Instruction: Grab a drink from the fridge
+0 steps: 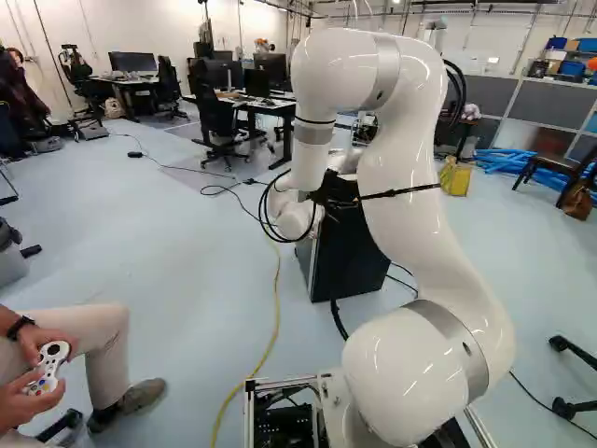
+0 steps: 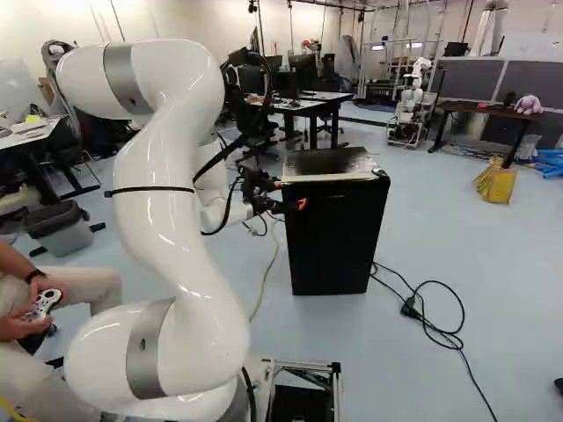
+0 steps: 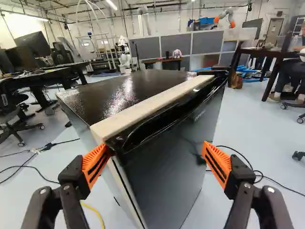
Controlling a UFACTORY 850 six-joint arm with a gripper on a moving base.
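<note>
Very near stands the white arm, which rises from its joint at the foot of both base views and bends over high up. Its gripper is at the front side of the black fridge, at about the height of its upper part. The fridge stands upright on the floor, in the middle of the right base view; in the left base view the arm covers a part of it.

In the wrist view, the gripper has its two fingers wide apart, and nothing is held. The front of the fridge is ahead of them and in the space between. One orange pad is just beside the upper corner of the fridge; if it touches, I cannot tell. The other pad is near the far edge of the front. The door looks closed, with a dark hollow under a pale strip along the top. The inside is hidden, so I cannot tell where the drink is.

A black cable lies in loops beside the fridge, and a yellow cable goes along the floor. Farther behind are a yellow bag, a table with a toy, and another robot.
</note>
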